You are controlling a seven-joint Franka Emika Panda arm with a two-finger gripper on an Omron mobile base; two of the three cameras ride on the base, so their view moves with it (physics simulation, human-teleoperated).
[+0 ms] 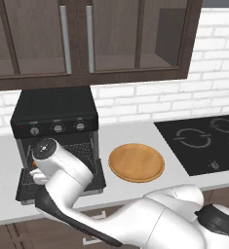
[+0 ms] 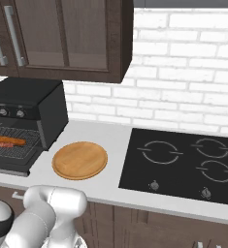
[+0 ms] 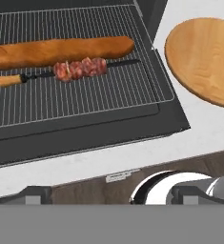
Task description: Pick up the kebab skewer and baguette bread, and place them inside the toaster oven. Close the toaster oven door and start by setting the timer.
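Food: baguette bread (image 3: 56,51) and kebab skewer (image 3: 70,70) both lie on the wire rack (image 3: 85,102), side by side and touching or nearly so; skewer on the side nearer the door. Loading looks done.
Oven: toaster oven (image 1: 55,109) sits on the table (image 2: 115,140) against the brick wall, front wide open, three knobs (image 1: 57,128) in a row above the opening.
Door: toaster oven door (image 3: 99,136) is dropped flat, free edge toward the robot, rack resting out over it.
Plate: wooden plate (image 2: 80,160) just beside the oven, nothing on it.
Gripper: arm's wrist sits over the door area in left base view; finger tips not readable in hand view, so open or closed — cannot tell. Nothing appears held.
Step in hand (judged): close the door, then timer.
Method: come in under the door's free edge, near mid-width, lift in an arc about the lower hinge; push w/ a flat finger face, no need to grasp.
Check: rack must slide back in as door rises, else it jams.
Risk: off-centre push may skew door; a bumped rack may roll the skewer.
Next: approach the knob row square-on.
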